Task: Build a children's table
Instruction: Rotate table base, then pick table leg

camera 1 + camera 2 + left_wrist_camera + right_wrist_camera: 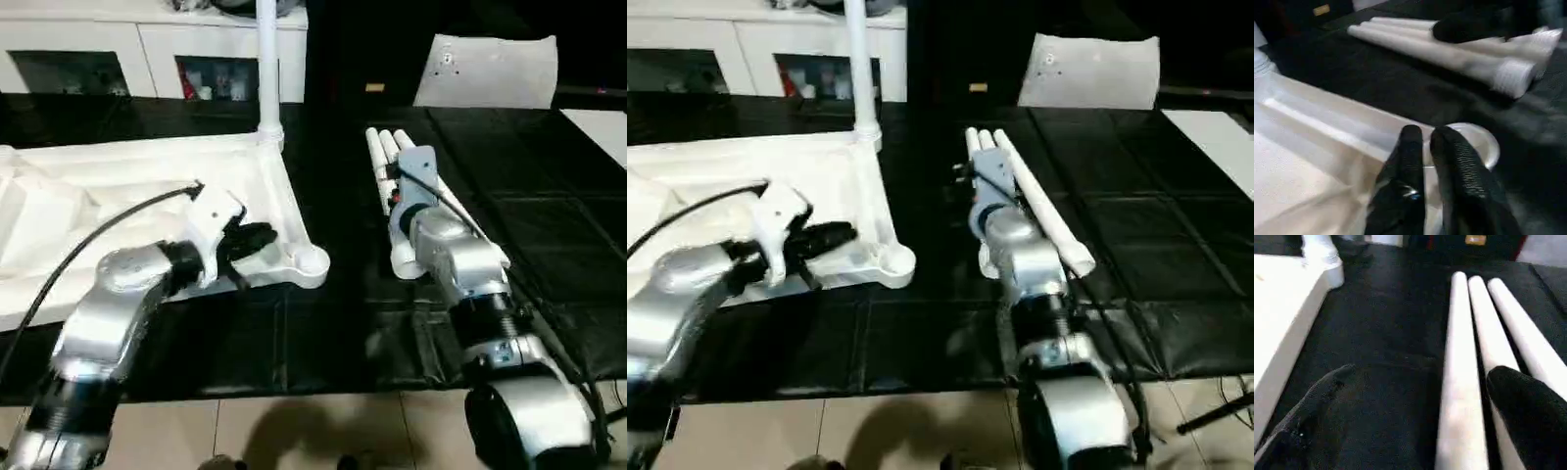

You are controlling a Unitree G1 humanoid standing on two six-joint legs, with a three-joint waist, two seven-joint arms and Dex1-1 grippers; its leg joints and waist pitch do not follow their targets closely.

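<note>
cabinet: I see a white cabinet [137, 44] with glass doors along the far wall, coloured items behind the glass
panel: flat white panel [487, 70] with a small round fitting, propped far right
mat: black mat [549, 225] covers the work area
floor: pale tiles [294, 431] at the near edge

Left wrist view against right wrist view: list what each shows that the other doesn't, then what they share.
Left wrist view alone: the left gripper over the table top's near corner socket, and the loose legs' ribbed thick ends. Right wrist view alone: the mounted leg's base in the far corner socket, with the open right gripper above the mat. Shared: the three loose legs, black mat, upturned table top.
</note>
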